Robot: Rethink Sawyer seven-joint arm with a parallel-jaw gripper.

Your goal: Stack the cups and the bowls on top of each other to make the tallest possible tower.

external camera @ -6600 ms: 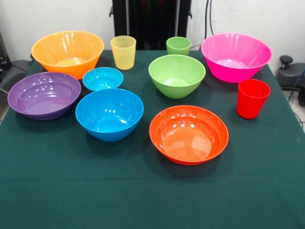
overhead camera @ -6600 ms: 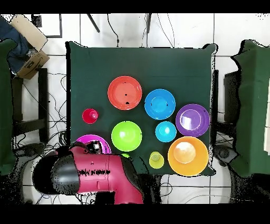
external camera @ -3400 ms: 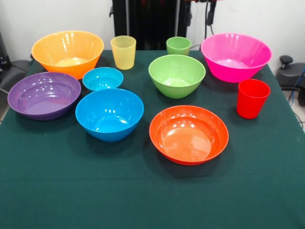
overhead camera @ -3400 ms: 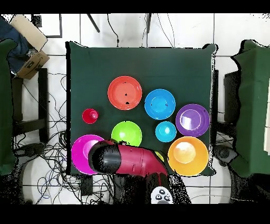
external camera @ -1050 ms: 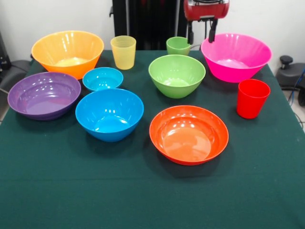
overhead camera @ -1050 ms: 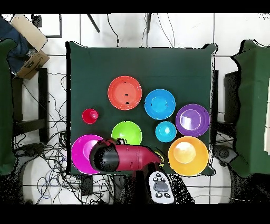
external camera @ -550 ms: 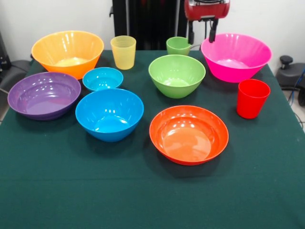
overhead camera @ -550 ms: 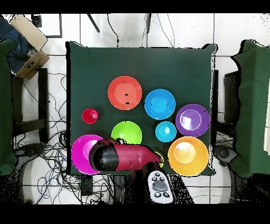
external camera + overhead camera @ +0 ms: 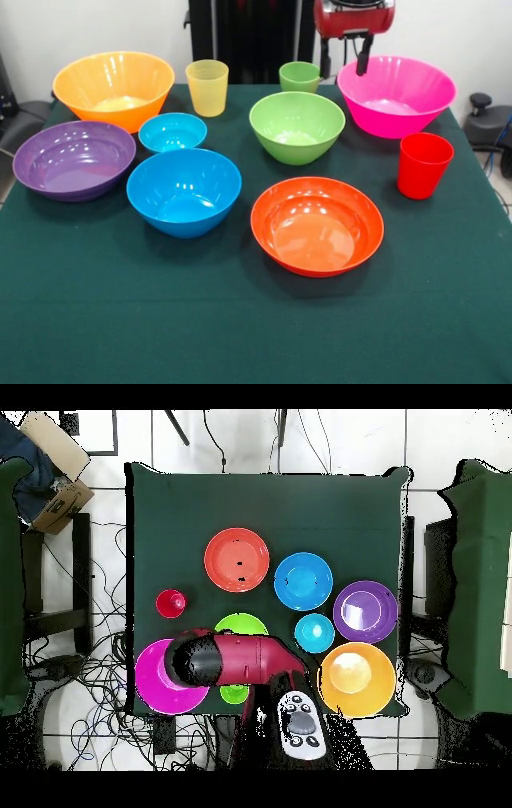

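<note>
1. Separately, all seven bowls are laid out on the green surface [image 9: 240,336]; nothing is stacked.
2. At the back, the yellow-orange bowl [image 9: 114,88], yellow cup [image 9: 207,86], light green cup [image 9: 300,77] and pink bowl [image 9: 396,94] are lined up.
3. Nearer, the purple bowl [image 9: 74,158], small blue bowl [image 9: 172,131], big blue bowl [image 9: 184,190], green bowl [image 9: 297,126], red-orange bowl [image 9: 317,225] and red cup [image 9: 423,164] are seen.
4. Between the light green cup and the pink bowl's rim, the end effector [image 9: 345,59] is held open and empty.
</note>
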